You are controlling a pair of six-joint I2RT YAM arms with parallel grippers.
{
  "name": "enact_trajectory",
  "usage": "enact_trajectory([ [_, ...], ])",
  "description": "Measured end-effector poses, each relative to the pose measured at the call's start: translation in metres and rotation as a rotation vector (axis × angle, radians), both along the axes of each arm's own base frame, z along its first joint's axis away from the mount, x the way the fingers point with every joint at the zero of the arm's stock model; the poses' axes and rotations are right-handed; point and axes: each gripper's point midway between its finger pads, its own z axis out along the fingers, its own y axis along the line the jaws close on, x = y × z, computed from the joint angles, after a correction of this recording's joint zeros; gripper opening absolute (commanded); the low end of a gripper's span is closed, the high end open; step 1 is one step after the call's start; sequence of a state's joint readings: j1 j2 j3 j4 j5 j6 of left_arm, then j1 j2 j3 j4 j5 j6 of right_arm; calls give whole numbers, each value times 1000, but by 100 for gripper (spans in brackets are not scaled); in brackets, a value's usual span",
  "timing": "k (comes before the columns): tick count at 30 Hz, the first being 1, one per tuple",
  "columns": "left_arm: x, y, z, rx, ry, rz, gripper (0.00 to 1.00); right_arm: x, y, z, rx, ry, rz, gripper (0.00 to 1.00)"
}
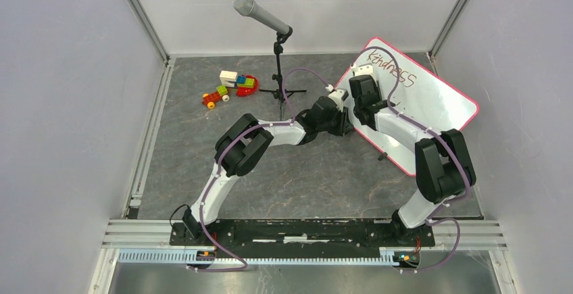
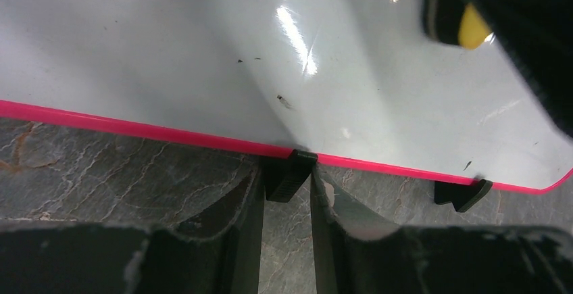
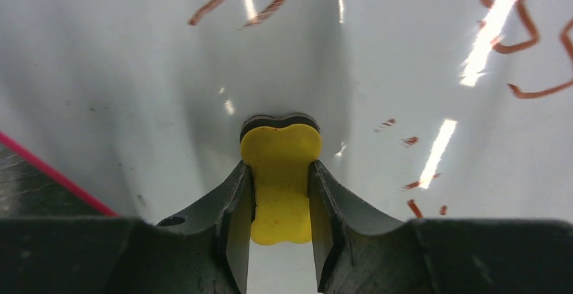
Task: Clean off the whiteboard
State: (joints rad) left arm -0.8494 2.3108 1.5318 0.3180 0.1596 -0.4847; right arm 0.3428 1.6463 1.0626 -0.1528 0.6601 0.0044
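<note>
The whiteboard (image 1: 432, 105) lies tilted at the right of the table, with red writing (image 1: 395, 74) near its far edge. My left gripper (image 1: 343, 113) is at the board's left edge, its jaws closed on a black foot clip (image 2: 287, 176) under the pink frame (image 2: 135, 126). My right gripper (image 1: 361, 88) is over the board's left part, shut on a yellow eraser (image 3: 280, 152) whose dark pad presses on the white surface (image 3: 135, 71). Red strokes (image 3: 236, 3) and small red flecks (image 3: 411, 140) show beyond and to the right of the eraser. The eraser also shows in the left wrist view (image 2: 473, 27).
A microphone on a black stand (image 1: 277, 44) stands left of the board at the back. A toy of coloured bricks (image 1: 230, 86) lies further left. A second foot clip (image 2: 463, 192) sits on the board's edge. Grey walls with metal rails close in the table.
</note>
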Motion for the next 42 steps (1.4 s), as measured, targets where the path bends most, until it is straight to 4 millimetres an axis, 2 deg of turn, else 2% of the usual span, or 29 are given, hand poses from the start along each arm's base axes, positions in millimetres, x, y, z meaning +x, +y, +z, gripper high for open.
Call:
enact_trajectory([
  [5, 0, 0, 0, 0, -2, 1, 14, 3, 16, -7, 46, 3, 41, 31],
  [10, 2, 1, 0, 1, -9, 14, 11, 2, 11, -6, 77, -27, 21, 31],
  [13, 4, 0, 1, -1, -18, 23, 11, -8, -7, -2, 111, -58, -29, 31],
  [19, 9, -4, 1, -33, -36, 20, 10, -32, -62, 12, 155, -137, -181, 31],
  [23, 9, -5, 0, -41, -41, 17, 8, -44, -83, 17, 173, -174, -245, 31],
  [27, 10, -5, 0, -44, -39, 12, 6, -49, -90, 20, 177, -192, -266, 32],
  [31, 10, -5, 0, -47, -37, 8, 5, -47, -87, 19, 177, -191, -259, 32],
  [34, 10, -5, 0, -48, -36, 8, 5, -41, -77, 17, 157, -177, -241, 32],
  [42, 11, -5, 0, -50, -41, 12, 2, 17, -13, 12, 175, -139, -95, 32],
])
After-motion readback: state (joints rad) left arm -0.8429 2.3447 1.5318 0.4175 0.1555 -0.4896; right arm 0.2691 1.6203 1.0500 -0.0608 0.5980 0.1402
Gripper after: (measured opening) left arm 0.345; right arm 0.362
